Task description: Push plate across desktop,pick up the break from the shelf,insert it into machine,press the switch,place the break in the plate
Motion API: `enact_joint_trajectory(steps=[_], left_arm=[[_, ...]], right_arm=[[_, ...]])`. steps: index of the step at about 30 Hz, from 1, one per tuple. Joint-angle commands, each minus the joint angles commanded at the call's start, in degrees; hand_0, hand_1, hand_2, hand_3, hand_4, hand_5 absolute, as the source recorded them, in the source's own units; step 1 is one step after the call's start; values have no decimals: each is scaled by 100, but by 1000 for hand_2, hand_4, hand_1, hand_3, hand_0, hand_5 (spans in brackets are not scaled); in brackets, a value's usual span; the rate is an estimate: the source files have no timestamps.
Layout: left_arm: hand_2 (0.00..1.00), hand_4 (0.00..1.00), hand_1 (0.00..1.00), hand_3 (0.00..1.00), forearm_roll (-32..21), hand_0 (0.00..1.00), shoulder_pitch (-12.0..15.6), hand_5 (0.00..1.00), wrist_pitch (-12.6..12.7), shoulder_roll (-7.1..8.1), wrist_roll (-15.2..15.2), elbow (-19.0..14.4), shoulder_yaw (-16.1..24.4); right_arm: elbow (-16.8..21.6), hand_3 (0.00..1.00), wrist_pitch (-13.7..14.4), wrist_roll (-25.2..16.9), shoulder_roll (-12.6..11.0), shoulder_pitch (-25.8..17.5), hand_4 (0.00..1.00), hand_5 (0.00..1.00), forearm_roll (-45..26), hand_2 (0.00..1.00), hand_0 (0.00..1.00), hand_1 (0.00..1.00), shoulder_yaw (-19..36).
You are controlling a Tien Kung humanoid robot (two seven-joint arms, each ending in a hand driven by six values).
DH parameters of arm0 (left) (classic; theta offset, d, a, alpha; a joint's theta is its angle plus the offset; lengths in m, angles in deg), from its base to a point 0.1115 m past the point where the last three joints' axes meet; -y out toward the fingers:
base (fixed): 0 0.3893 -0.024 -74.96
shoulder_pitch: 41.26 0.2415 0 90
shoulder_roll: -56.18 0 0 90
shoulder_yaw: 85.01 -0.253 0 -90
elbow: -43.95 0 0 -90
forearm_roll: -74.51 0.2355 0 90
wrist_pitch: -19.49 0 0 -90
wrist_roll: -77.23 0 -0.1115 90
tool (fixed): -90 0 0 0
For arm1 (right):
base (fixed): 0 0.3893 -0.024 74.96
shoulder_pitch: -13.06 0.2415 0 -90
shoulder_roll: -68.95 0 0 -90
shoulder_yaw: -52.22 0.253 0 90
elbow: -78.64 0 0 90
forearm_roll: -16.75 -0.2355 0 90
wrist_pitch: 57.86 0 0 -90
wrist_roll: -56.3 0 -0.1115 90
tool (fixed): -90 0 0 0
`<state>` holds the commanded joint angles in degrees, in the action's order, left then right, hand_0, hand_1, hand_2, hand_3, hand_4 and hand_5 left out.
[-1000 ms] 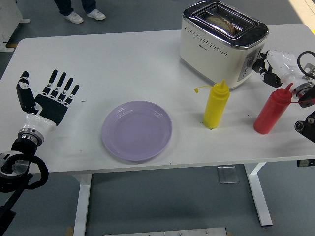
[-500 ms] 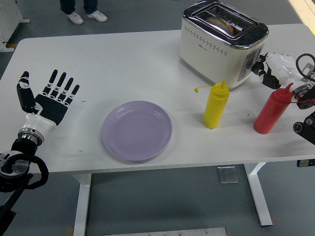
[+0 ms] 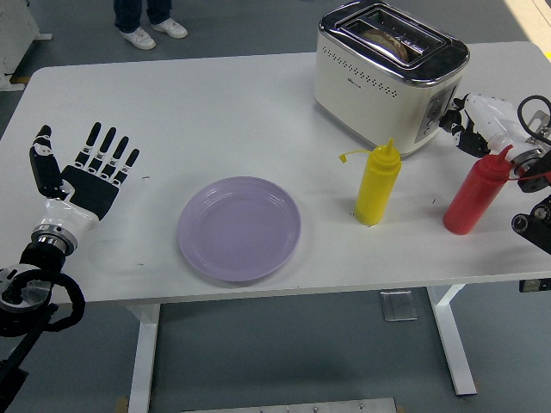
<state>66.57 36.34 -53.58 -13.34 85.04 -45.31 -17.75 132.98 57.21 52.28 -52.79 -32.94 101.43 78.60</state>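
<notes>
My right hand (image 3: 466,120), fingers curled, empty, at toaster (image 3: 387,73) side panel; bread (image 3: 387,39) in slot, lengthwise along toaster.

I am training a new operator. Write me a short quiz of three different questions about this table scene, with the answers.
1. True or false: a slice of bread already sits in a slot of the toaster.
2. Which bottle stands nearer the purple plate: (a) the yellow squeeze bottle, or (b) the red squeeze bottle?
3. Fill in: the left hand is held above the white table with its fingers ____.

Key: 1 true; 2 a; 3 spread. The right hand is at the toaster's switch end.
</notes>
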Motion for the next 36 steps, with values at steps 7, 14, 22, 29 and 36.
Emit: enact_joint_trajectory(steps=[7, 14, 22, 29, 36], left_arm=[[773, 767, 788, 754, -3, 831, 14, 998, 5, -1, 3, -10, 6], [773, 766, 787, 754, 10, 831, 25, 998, 8, -1, -12, -23, 8], [773, 766, 788, 752, 13, 831, 35, 998, 13, 2, -20, -29, 18], [773, 767, 788, 752, 11, 831, 38, 998, 16, 1, -20, -26, 29], [774, 766, 788, 752, 6, 832, 34, 998, 14, 11, -25, -24, 38]], right_arm=[[284, 456, -96, 115, -97, -106, 75, 2, 143, 552, 253, 342, 510], [894, 459, -497, 536, -309, -266, 52, 2, 718, 558, 307, 371, 1344], [1570, 503, -1248, 1261, -550, -311, 2, 2, 1352, 609, 446, 467, 2207], [1742, 516, -1835, 1731, -672, -193, 11, 2, 1655, 617, 456, 488, 2630], [1816, 535, -1906, 1822, -800, 109, 136, 2, 1732, 623, 424, 508, 2812]])
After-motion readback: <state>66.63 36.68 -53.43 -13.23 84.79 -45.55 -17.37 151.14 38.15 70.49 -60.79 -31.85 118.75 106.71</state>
